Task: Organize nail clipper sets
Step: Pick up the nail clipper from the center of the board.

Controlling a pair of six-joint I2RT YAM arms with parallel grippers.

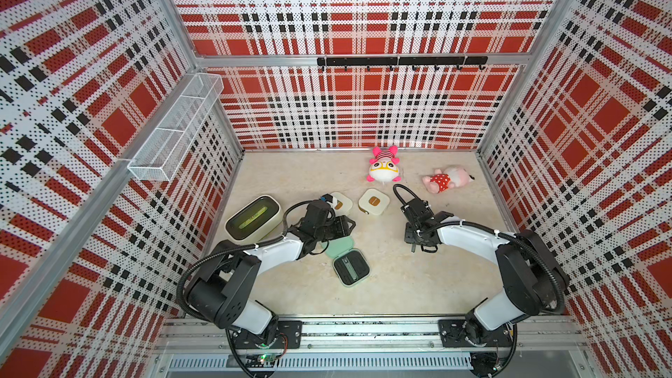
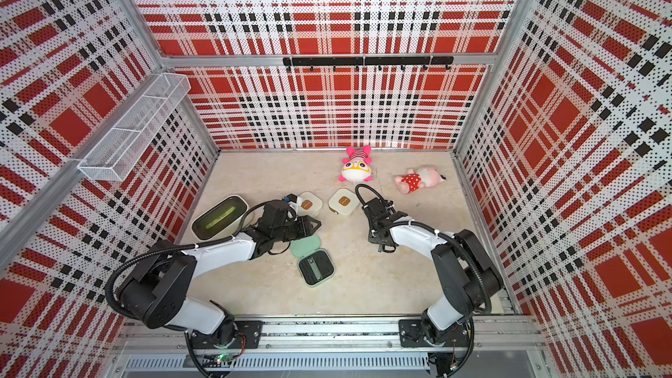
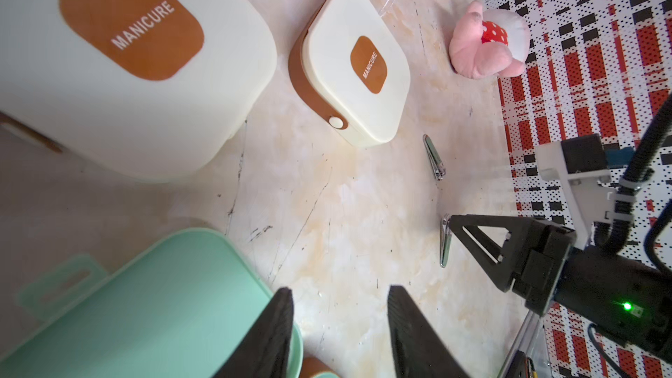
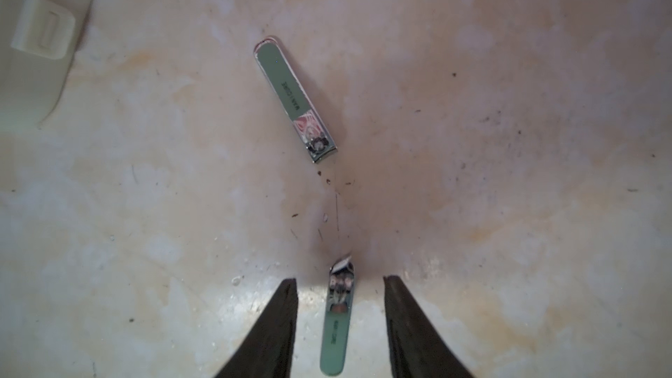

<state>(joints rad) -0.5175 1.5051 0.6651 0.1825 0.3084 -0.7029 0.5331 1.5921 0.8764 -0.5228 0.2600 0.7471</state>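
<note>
Bright light, top views bowed at edges, nearest cream case (image 3: pixel 218 103) soft, shadow by right fingers (image 4: pixel 272 332).

MANICURE, white on a brown patch, on near cream case (image 3: pixel 127 67) just ahead of my left jaws. Same word on far cream case (image 3: pixel 358 67) beyond. Far clipper (image 4: pixel 294 98) ahead of my right jaws: MANICURE on green lever. Near clipper (image 4: pixel 336 318) between those jaws: small print, too blurred to read.

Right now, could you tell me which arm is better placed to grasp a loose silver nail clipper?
Right. The right gripper straddles a silver, green-faced nail clipper lying on the table, jaws open. The left gripper sits beside the mint green case lid, farther off.
</note>
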